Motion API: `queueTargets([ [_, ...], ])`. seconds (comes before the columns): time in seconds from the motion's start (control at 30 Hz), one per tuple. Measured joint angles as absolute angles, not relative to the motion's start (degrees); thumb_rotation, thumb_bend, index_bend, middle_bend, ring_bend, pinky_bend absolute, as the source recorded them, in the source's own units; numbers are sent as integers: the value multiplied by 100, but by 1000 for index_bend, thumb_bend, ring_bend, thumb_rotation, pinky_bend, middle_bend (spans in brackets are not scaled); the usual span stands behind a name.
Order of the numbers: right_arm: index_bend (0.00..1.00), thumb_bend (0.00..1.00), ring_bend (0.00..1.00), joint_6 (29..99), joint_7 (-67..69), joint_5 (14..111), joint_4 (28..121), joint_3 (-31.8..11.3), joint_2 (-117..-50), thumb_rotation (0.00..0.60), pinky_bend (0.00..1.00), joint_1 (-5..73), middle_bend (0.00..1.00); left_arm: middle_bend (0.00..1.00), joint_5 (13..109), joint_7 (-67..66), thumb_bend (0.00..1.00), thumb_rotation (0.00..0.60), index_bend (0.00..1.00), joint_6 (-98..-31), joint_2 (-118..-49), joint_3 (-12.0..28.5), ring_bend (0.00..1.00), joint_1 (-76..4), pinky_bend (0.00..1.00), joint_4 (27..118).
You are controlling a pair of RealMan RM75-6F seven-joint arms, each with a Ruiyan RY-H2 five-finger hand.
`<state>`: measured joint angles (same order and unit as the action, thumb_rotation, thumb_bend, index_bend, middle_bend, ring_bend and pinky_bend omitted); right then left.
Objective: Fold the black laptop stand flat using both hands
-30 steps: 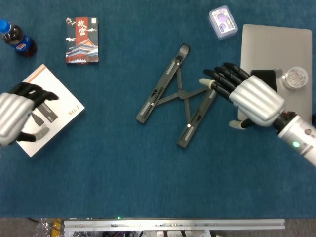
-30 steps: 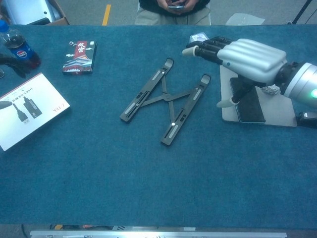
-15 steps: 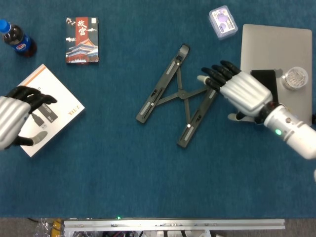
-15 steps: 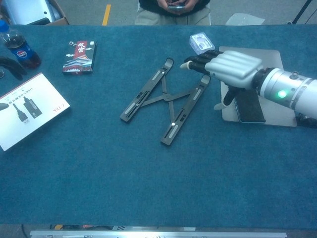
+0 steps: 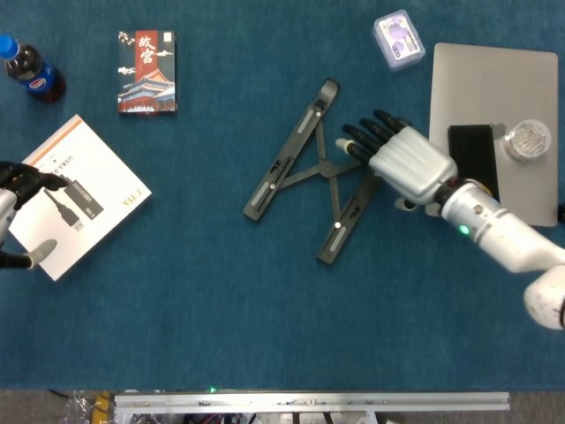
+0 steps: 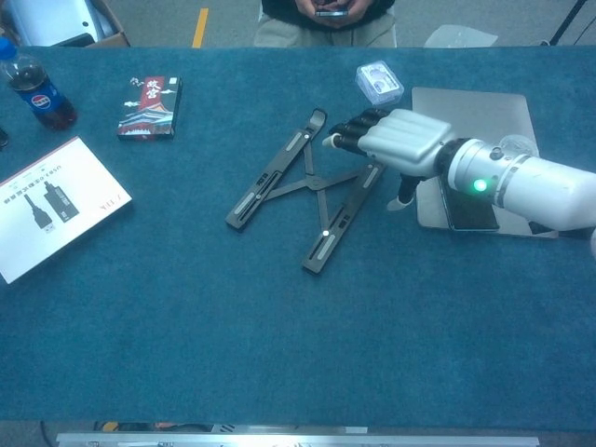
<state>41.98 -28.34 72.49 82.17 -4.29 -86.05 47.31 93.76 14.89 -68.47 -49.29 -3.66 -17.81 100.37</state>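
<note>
The black laptop stand [image 5: 328, 170] lies spread in an X on the blue cloth at mid-table, also seen in the chest view [image 6: 315, 183]. My right hand [image 5: 402, 163] hovers low at the upper end of the stand's right bar, its dark fingers stretched out and apart over the bar; whether they touch it I cannot tell. The chest view shows this hand [image 6: 400, 142] holding nothing. My left hand [image 5: 11, 208] sits at the far left edge, half cut off, over a white box, with its fingers spread and empty.
A white box [image 5: 84, 194] lies at the left, with a cola bottle [image 5: 31, 71] and a card box [image 5: 147, 71] behind it. At the right, a silver laptop [image 5: 494, 88] carries a black phone [image 5: 472, 155] and a round clear jar [image 5: 528, 140]. A small plastic case [image 5: 395, 37] sits nearby.
My right hand has moved left and down from beside the laptop onto the stand's right bar. My left hand has drawn back toward the left edge of the view.
</note>
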Motion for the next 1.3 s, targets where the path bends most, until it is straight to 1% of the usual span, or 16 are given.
queueTargets([
  [0.23, 0, 0, 0, 4188, -3230, 7007, 7802, -426, -9073, 600, 37, 4908, 14, 307, 9458, 1662, 250, 600, 242, -6954, -4922, -403, 193, -1743, 162, 9937],
  [0.47, 0, 0, 0, 4396, -3547, 7006, 7291, -454, -9610, 600, 39, 5047, 14, 307, 9510, 1957, 250, 600, 242, -6913, -4934, -424, 193, -1792, 162, 9837],
  [0.67, 0, 0, 0, 4708, -3674, 7227, 7009, -459, -9947, 600, 39, 5093, 14, 306, 9611, 2405, 250, 600, 242, -6579, -4922, -449, 193, -2042, 162, 9803],
  [0.77, 0, 0, 0, 4848, -3694, 7292, 6944, -465, -10045, 600, 39, 5081, 14, 306, 9707, 2679, 250, 600, 242, -6306, -4909, -471, 193, -2254, 162, 9827],
  [0.83, 0, 0, 0, 4937, -3710, 7325, 6897, -473, -10113, 600, 39, 5066, 14, 306, 9793, 2808, 250, 585, 243, -6088, -4916, -483, 193, -2435, 162, 9843],
  [0.93, 0, 0, 0, 4991, -3718, 7345, 6908, -484, -10148, 600, 39, 5040, 14, 304, 9882, 2887, 250, 515, 249, -5782, -4969, -489, 193, -2687, 162, 9854],
  [1.0, 0, 0, 0, 5049, -3727, 7353, 6993, -484, -10111, 600, 39, 5011, 14, 302, 9901, 2928, 250, 418, 250, -5570, -5021, -480, 193, -2857, 162, 9859],
  [1.03, 0, 0, 0, 5063, -3728, 7349, 7044, -484, -10083, 600, 39, 4995, 14, 300, 9900, 2948, 250, 363, 251, -5478, -5045, -473, 193, -2931, 162, 9861],
  [1.17, 0, 0, 0, 5129, -3716, 7317, 7355, -487, -9870, 600, 39, 4909, 14, 279, 9844, 3062, 250, 90, 255, -5041, -5137, -433, 181, -3249, 160, 9865],
  [1.2, 0, 0, 0, 5149, -3706, 7313, 7430, -489, -9814, 600, 39, 4888, 14, 266, 9804, 3101, 250, 30, 257, -4890, -5166, -417, 173, -3352, 158, 9862],
  [1.27, 0, 0, 0, 5213, -3676, 7316, 7612, -494, -9671, 600, 39, 4839, 14, 248, 9723, 3159, 250, 0, 262, -4659, -5213, -386, 163, -3511, 147, 9856],
  [1.3, 0, 0, 0, 5241, -3664, 7319, 7690, -495, -9604, 600, 39, 4817, 14, 242, 9651, 3203, 250, 0, 265, -4504, -5249, -361, 158, -3617, 137, 9852],
])
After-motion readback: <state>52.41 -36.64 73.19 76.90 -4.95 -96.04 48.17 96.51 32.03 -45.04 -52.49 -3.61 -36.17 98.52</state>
